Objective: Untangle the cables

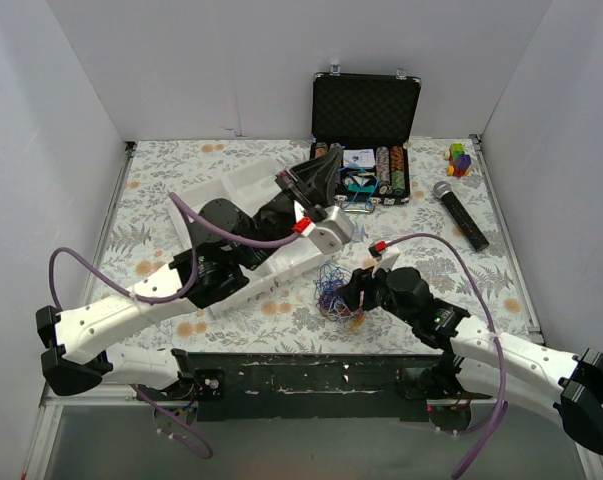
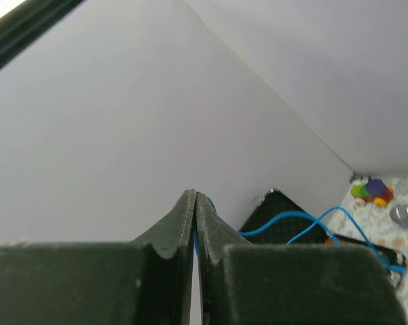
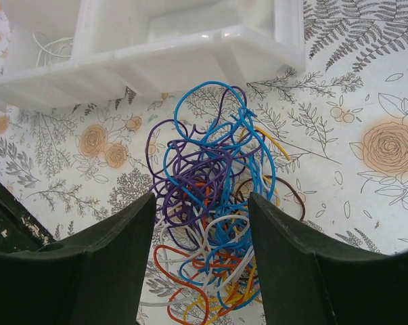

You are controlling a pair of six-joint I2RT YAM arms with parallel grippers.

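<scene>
Black case (image 1: 366, 108) holds chips (image 1: 385, 170); left gripper (image 2: 195, 195) pinches blue cable (image 2: 288, 215); right gripper (image 3: 202, 198) agape astride tangle (image 3: 204, 156).

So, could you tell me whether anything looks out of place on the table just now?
One blue cable is off on its own: pinched in the shut left hand, it trails over the open black case, away from the tangle under the open right hand.
</scene>
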